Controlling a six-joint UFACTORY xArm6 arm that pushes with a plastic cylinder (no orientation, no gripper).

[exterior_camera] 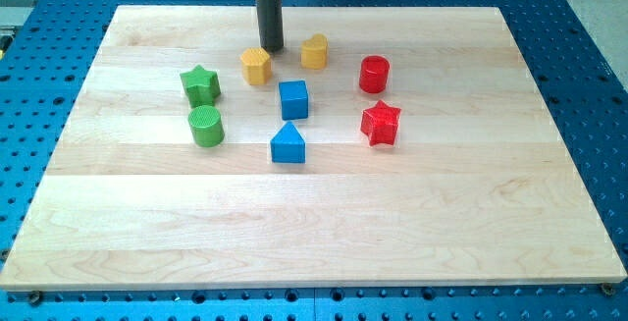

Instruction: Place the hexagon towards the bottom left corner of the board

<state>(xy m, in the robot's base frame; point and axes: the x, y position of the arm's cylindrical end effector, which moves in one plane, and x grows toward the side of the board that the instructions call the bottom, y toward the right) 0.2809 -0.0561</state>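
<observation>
A yellow hexagon block (255,66) sits in the upper middle of the wooden board (314,233). My tip (272,48) rests on the board just above and to the right of it, very close to its top right edge; I cannot tell if they touch. A second yellow block (314,52), its shape unclear, lies to the right of the tip.
A green star (200,84) and a green cylinder (206,126) lie left of and below the hexagon. A blue cube (293,99) and a blue triangle (287,144) sit below it. A red cylinder (374,74) and a red star (381,123) are at the right.
</observation>
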